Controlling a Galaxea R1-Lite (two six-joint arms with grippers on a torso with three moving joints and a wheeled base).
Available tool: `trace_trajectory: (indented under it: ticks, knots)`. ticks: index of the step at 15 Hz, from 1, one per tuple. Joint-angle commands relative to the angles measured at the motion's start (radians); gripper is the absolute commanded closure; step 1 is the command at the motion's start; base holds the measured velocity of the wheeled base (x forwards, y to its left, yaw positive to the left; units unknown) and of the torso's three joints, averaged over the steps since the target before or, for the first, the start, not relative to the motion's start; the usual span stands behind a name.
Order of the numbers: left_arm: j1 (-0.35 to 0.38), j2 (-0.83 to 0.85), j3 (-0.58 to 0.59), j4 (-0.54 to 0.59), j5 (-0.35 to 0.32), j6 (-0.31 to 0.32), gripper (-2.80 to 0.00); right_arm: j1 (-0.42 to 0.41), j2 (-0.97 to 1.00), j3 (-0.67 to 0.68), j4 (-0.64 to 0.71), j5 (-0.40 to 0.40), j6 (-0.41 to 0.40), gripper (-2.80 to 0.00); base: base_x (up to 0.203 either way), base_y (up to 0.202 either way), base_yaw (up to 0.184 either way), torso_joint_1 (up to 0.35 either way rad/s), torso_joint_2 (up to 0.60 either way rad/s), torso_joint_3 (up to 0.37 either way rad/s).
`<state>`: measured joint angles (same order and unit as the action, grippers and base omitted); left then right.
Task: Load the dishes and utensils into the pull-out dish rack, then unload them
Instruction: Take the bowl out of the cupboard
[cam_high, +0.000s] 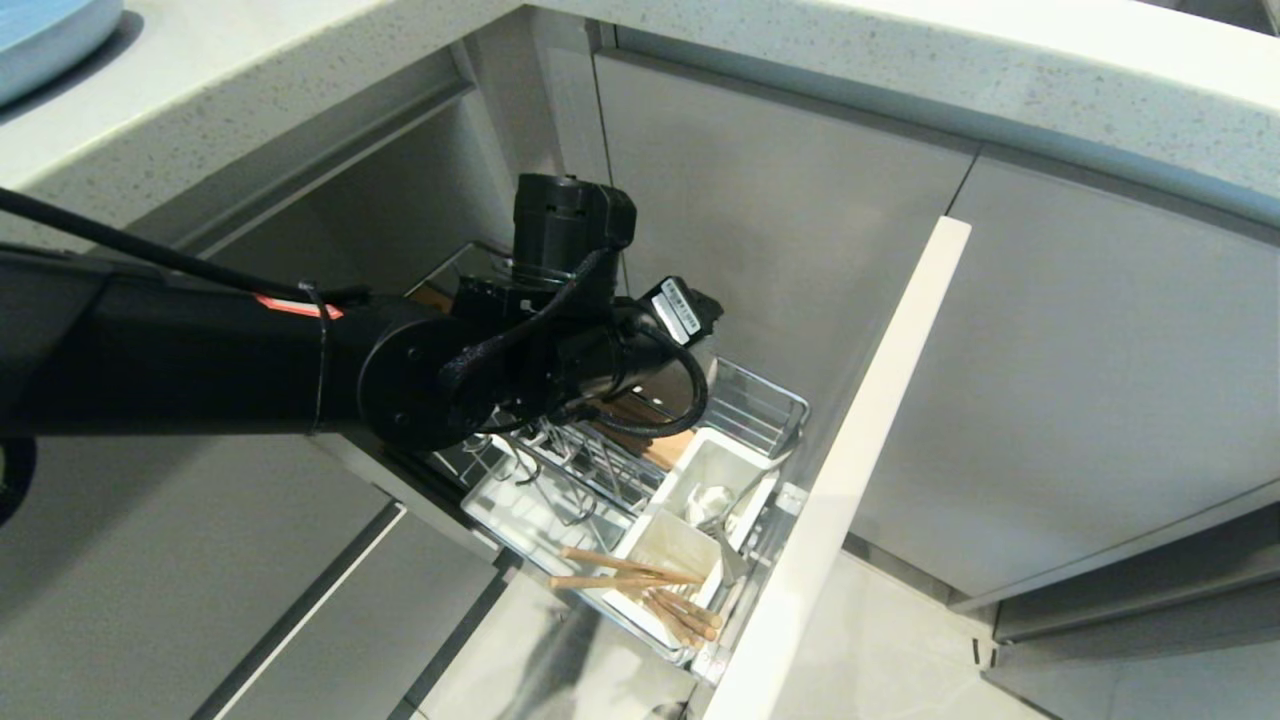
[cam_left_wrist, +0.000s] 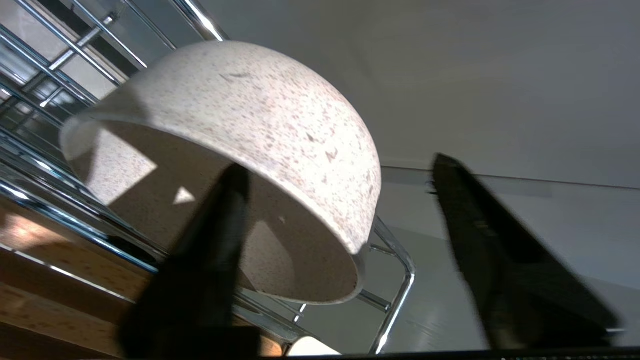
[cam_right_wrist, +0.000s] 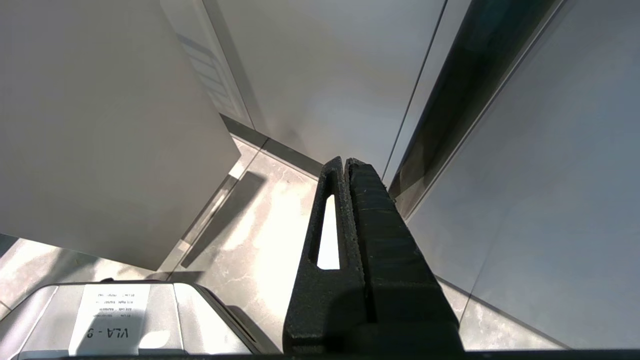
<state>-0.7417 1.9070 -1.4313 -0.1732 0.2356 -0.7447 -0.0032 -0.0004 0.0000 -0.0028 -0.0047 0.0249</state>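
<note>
Even, fairly bright indoor light fills the head view; the pale countertop (cam_high: 900, 60) is nearly washed out toward 1 o'clock, while the black left arm (cam_high: 200, 360) at 9 o'clock reads as a dark mass with little detail. Small glints sit on the chrome wires of the dish rack (cam_high: 760, 400).

In the left wrist view the speckled white bowl (cam_left_wrist: 260, 120) is sharp, with hard-edged patches of light and shadow inside it; the near fingers (cam_left_wrist: 500, 260) are blurred, and wires at 10 o'clock show bright streaks.

In the right wrist view the floor (cam_right_wrist: 260, 240) glares white near centre.
</note>
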Motion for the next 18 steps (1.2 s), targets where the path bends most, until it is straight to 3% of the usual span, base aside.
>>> trace_trajectory:
  ticks: [1, 13, 18]
  knots:
    - [0.001, -0.005, -0.001, -0.002, 0.004, -0.002, 0.0, 0.0, -0.004, 0.002, 0.0, 0.0, 0.001, 0.0, 0.0, 0.0, 0.0, 0.0, 0.0, 0.0]
    - [-0.022, -0.036, 0.004, 0.002, 0.021, -0.009, 0.0, 0.0, -0.004, 0.002, 0.0, 0.0, 0.001, 0.0, 0.0, 0.0, 0.0, 0.0, 0.0, 0.0]
    - [-0.036, -0.153, 0.037, -0.002, 0.021, -0.009, 0.0, 0.0, -0.004, 0.002, 0.0, 0.0, 0.001, 0.0, 0.0, 0.0, 0.0, 0.0, 0.0, 0.0]
